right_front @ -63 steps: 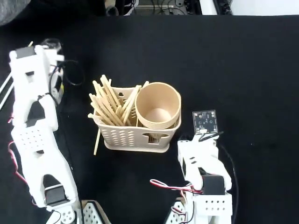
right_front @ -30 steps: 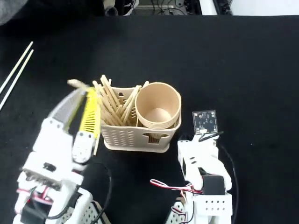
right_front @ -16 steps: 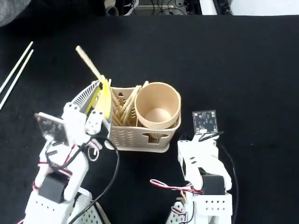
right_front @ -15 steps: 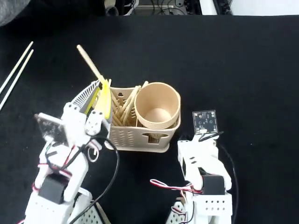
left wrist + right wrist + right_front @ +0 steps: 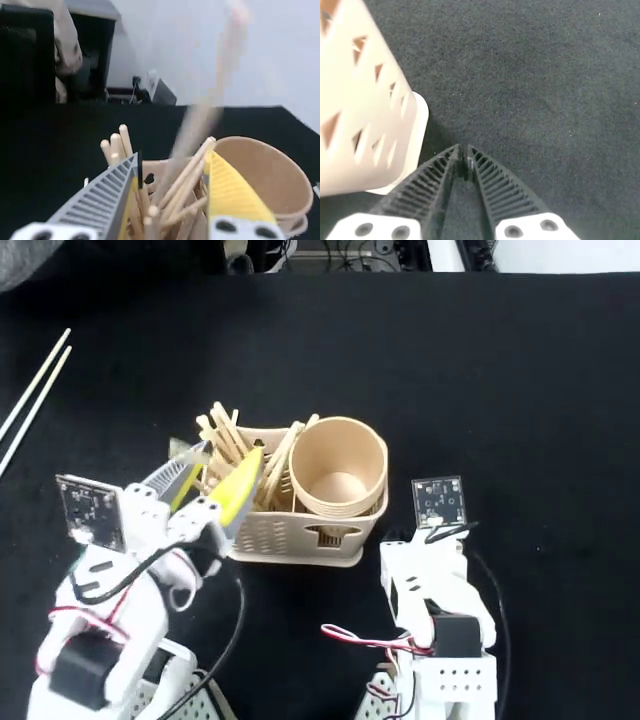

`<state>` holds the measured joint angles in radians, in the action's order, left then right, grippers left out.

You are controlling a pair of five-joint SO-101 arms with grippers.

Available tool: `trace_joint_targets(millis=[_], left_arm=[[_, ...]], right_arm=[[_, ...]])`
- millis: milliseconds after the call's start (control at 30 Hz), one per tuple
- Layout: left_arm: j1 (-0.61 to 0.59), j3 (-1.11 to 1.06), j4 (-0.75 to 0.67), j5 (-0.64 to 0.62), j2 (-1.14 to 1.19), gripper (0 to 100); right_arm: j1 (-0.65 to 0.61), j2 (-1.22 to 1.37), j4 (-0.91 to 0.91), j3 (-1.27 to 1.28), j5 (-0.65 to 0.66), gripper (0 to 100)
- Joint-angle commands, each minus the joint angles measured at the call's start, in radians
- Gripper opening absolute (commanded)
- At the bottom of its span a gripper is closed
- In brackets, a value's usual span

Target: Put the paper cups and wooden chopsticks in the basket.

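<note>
Wooden chopsticks (image 5: 232, 450): a bundle stands on end in the left compartment of the basket (image 5: 290, 535), tips fanning out above its rim.
Basket: cream and perforated, near the middle of the black tabletop (image 5: 500, 380), somewhat toward the near edge.
Paper cups (image 5: 338, 468): a nested stack, mouth up, in the basket's right compartment, just beside the bundle.
Loose chopsticks (image 5: 35, 390): two lie side by side at the tabletop's left edge, toward the far corner, well apart from the basket.
Left gripper (image 5: 172, 157): hangs over the chopstick compartment with its grey and yellow fingers spread apart. One blurred chopstick (image 5: 200, 115) slants up between them; whether it touches either finger cannot be told.
Right gripper (image 5: 464, 152): low over the tabletop, just beside the basket's near right corner, fingers pressed together on nothing.
</note>
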<state>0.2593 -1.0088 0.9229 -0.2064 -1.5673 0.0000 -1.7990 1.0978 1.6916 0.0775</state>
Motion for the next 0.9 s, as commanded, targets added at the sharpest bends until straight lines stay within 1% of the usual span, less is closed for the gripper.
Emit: trace_joint_targets(millis=[0, 67, 167, 233, 300, 400, 467, 533, 633, 733, 800, 867], left_arm=[[-0.074, 0.229, 0.166, 0.052, 0.008, 22], [-0.168, 0.343, 0.255, 0.066, 0.015, 22], [-0.338, 0.499, 0.371, 0.158, 0.029, 22], [-0.430, 0.550, 0.417, 0.222, 0.081, 22], [-0.499, 0.553, 0.451, 0.241, 0.175, 22], [-0.607, 0.513, 0.417, 0.249, 0.379, 22], [-0.694, 0.506, 0.341, 0.249, 0.531, 22], [-0.751, 0.515, 0.249, 0.267, 0.684, 22], [-0.802, 0.567, 0.169, 0.396, 0.908, 22], [-0.849, 0.662, 0.161, 0.514, 1.106, 22], [-0.871, 0.736, 0.169, 0.546, 1.218, 21], [-0.875, 0.792, 0.195, 0.549, 1.292, 21]], right_arm=[[-0.008, -0.051, 0.003, -0.005, 0.000, 1.5], [-0.008, -0.051, 0.003, -0.005, 0.000, 1.5], [-0.008, -0.051, 0.003, -0.005, 0.000, 1.5], [-0.008, -0.051, 0.003, -0.005, 0.000, 1.5], [-0.008, -0.051, 0.003, -0.005, 0.000, 1.5], [-0.008, -0.051, 0.003, -0.005, 0.000, 1.5], [-0.008, -0.051, 0.003, -0.005, 0.000, 1.5], [-0.008, -0.050, 0.003, -0.005, 0.000, 1.5], [-0.008, -0.050, 0.003, -0.005, 0.000, 1.5], [-0.008, -0.050, 0.003, -0.005, 0.000, 1.5], [-0.008, -0.050, 0.003, -0.005, 0.000, 1.5], [-0.008, -0.050, 0.003, -0.005, 0.000, 1.5]])
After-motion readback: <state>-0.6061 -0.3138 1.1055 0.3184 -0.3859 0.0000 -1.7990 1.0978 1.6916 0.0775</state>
